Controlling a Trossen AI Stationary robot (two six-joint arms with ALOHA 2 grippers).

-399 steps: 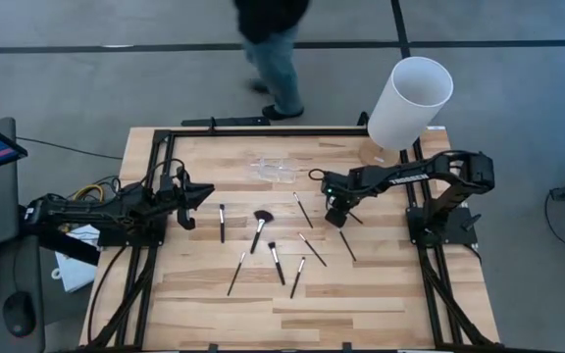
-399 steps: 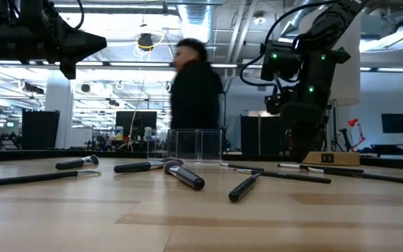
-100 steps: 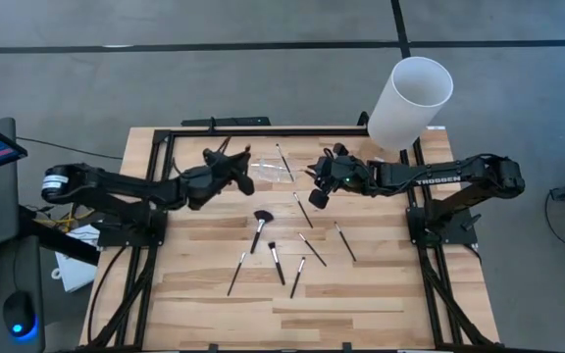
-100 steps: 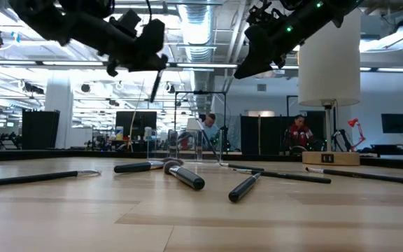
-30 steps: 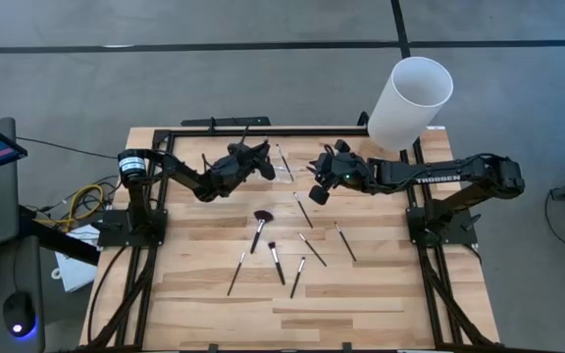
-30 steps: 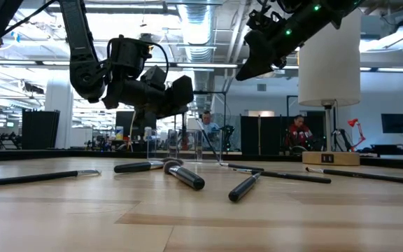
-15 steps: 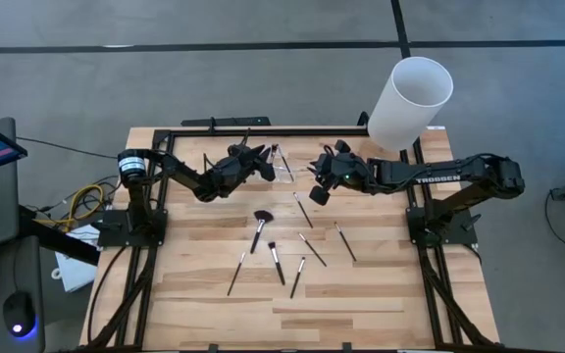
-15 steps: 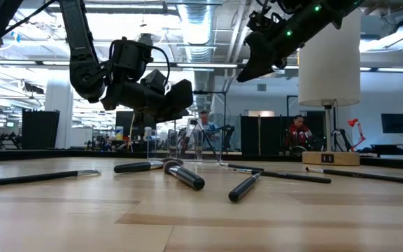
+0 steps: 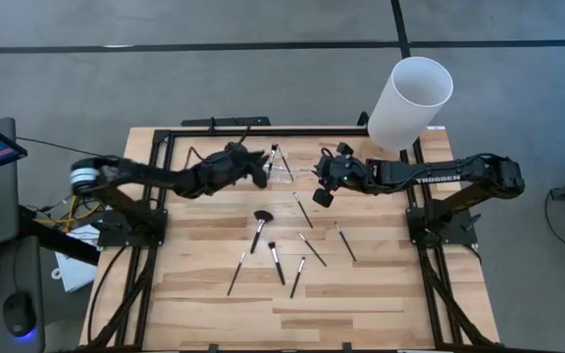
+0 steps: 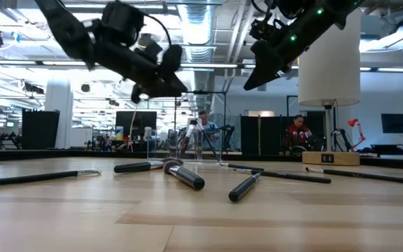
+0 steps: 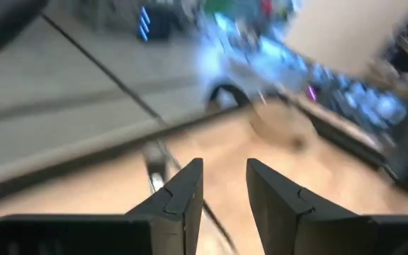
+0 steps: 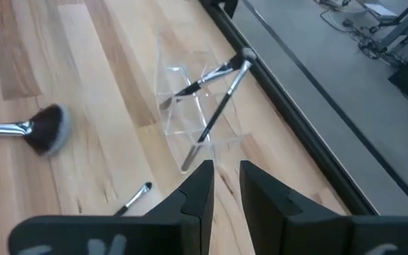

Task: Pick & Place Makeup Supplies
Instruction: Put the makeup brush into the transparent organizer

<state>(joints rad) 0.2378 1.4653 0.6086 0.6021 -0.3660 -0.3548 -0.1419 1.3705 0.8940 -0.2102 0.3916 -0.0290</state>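
You have a wooden table (image 9: 361,284) carrying a clear holder (image 9: 279,167) near its far edge, a white cylinder (image 9: 410,102) at the far right corner, and loose brushes (image 9: 275,262) scattered across the middle.

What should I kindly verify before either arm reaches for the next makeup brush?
1. Left gripper empty: ok, its fingers stand apart with nothing between them.
2. Right gripper empty: ok, small gap, nothing held.
3. Clear holder upright: ok, two brushes lean inside it.
4. Arms apart from each other: ok, in the high view the grippers sit on opposite sides of the holder, not touching.
5. All brushes stowed: not ok, seven lie loose on the table, including the fluffy brush.
6. Loose brushes free to grasp: cannot tell for all; the fluffy brush lies clear of the others.
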